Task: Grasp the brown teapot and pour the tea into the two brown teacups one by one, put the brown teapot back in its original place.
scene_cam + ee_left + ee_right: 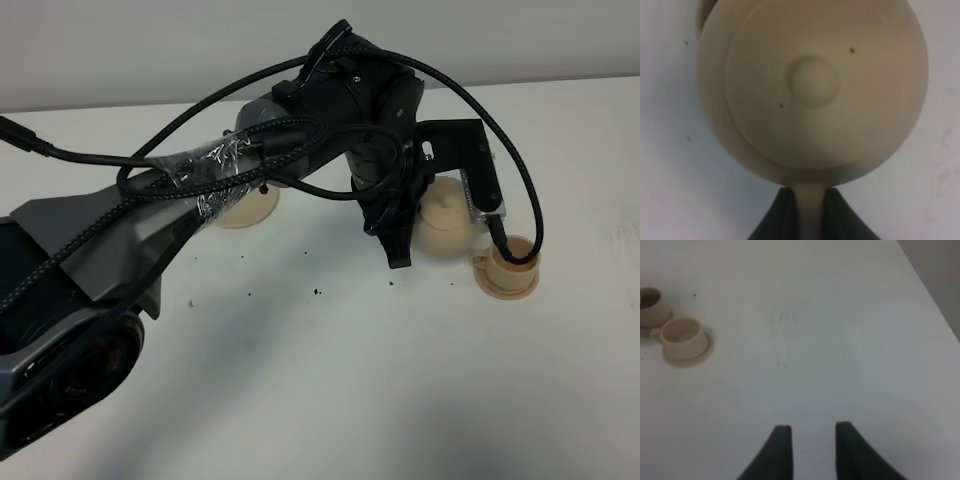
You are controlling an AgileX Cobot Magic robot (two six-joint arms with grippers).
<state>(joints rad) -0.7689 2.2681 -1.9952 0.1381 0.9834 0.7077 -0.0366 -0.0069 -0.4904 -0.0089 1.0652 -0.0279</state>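
My left gripper (pixel 415 218) reaches across the middle and is shut on the handle of the brown teapot (pixel 445 222). It holds the pot just left of a brown teacup (pixel 512 262) that stands on its small saucer. In the left wrist view the teapot (pixel 812 85) fills the frame from above, and its handle is pinched between the dark fingers (pixel 782 217). The wide saucer (pixel 245 207) lies bare at the back left, partly under the arm. The right wrist view shows both teacups, one whole (pixel 684 336) and one cut off by the frame edge (pixel 649 307). My right gripper (pixel 812 450) is open and empty above the table.
Small dark specks (pixel 318 292) are scattered on the white table (pixel 330 400) in front of the teapot. The left arm and its cables (pixel 150 210) cover the left half of the exterior view. The table's far edge (pixel 930 295) runs along one side of the right wrist view.
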